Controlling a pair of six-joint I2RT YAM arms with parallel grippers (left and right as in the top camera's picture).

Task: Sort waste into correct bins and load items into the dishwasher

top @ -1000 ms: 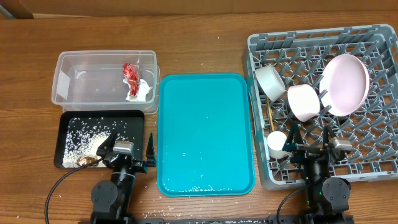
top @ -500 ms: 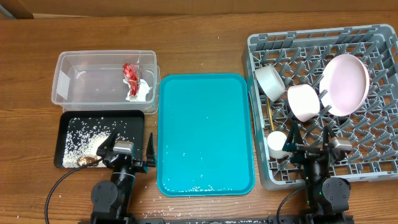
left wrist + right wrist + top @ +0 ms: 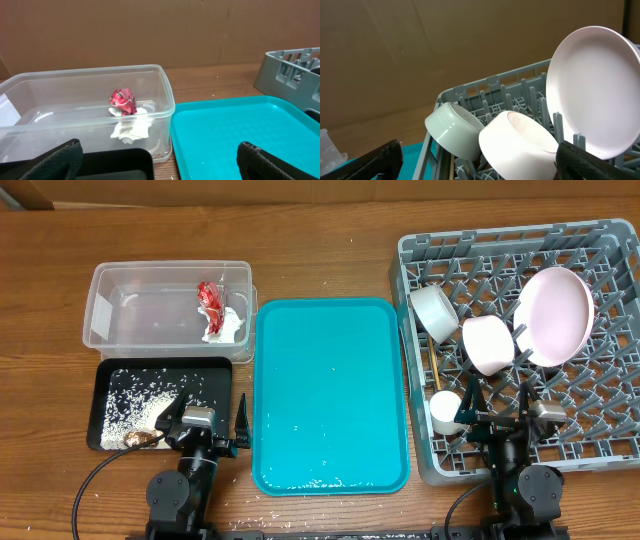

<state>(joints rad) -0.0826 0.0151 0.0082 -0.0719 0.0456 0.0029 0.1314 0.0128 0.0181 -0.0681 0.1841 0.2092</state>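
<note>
The clear tub [image 3: 110, 308] holds the red wrapper [image 3: 211, 295] and white napkin [image 3: 224, 328]; both show in the left wrist view, wrapper [image 3: 123, 101], napkin [image 3: 132, 129]. The black tray [image 3: 216, 375] holds rice and brown scraps [image 3: 135, 412]. The grey rack [image 3: 600, 445] holds the plate [image 3: 555, 315], pink bowl [image 3: 488, 345], white bowl [image 3: 435, 311], cup [image 3: 444, 411] and chopsticks [image 3: 435, 365]. My left gripper [image 3: 200, 428] is open and empty at the front left. My right gripper [image 3: 510, 425] is open and empty over the rack's front edge.
A teal serving tray [image 3: 330, 395] lies between the bins and the rack, with a few rice grains near its front edge. Loose grains lie on the wood table in front of it. A brown wall stands behind the table.
</note>
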